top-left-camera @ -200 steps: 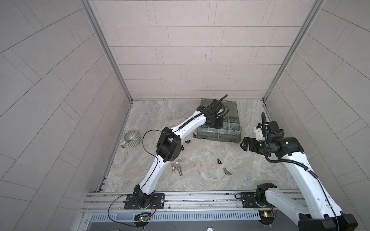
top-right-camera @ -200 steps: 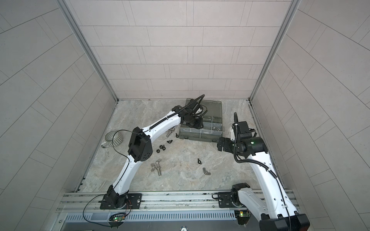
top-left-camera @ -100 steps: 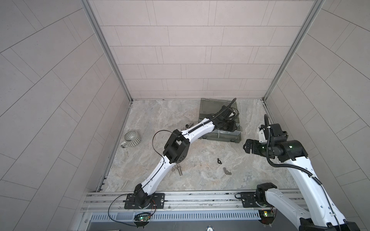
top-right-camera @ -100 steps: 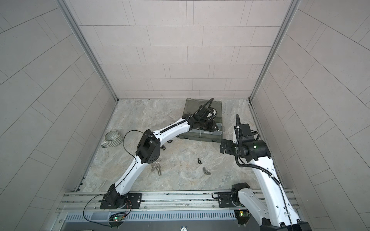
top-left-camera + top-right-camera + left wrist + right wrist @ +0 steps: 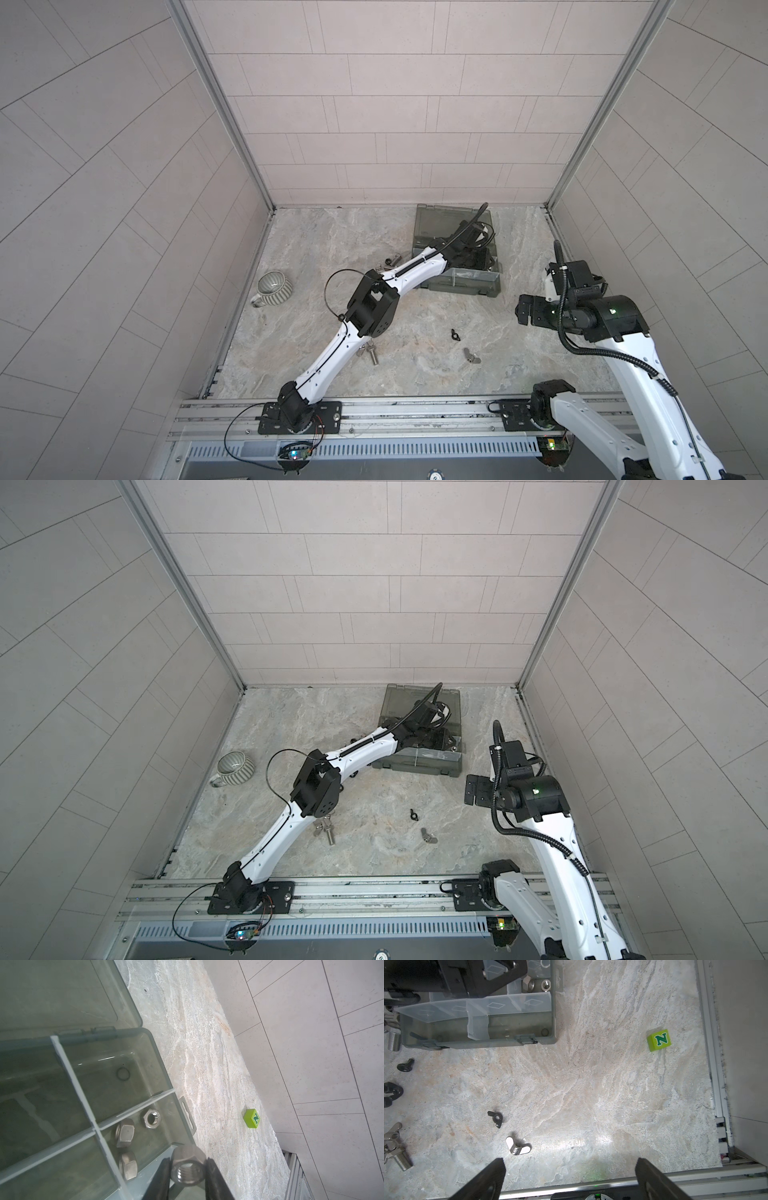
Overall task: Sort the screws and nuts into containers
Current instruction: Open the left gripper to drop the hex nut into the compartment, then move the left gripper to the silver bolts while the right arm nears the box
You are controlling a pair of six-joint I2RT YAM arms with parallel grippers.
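My left gripper (image 5: 188, 1169) is shut on a silver hex nut (image 5: 187, 1156), just above the rim of the grey organizer box (image 5: 164, 1068), next to a compartment holding three silver nuts (image 5: 152, 1119). In both top views the left arm reaches over the right end of the box (image 5: 457, 286). My right gripper (image 5: 569, 1167) hangs open and empty above the table, in front of the box (image 5: 554, 1001). On the table lie a black wing nut (image 5: 496, 1119), a silver wing nut (image 5: 518, 1147), more black nuts (image 5: 404, 1066) and silver screws (image 5: 401, 1160).
A ribbed mug (image 5: 274, 286) stands at the left of the table. A green letter block (image 5: 659, 1040) sits to the right of the box, near the side rail. The box's lid (image 5: 440, 220) lies open toward the back wall.
The left arm has stretched farther right across the box, carrying the nut to its right end. The right arm has drawn slightly back toward the front.
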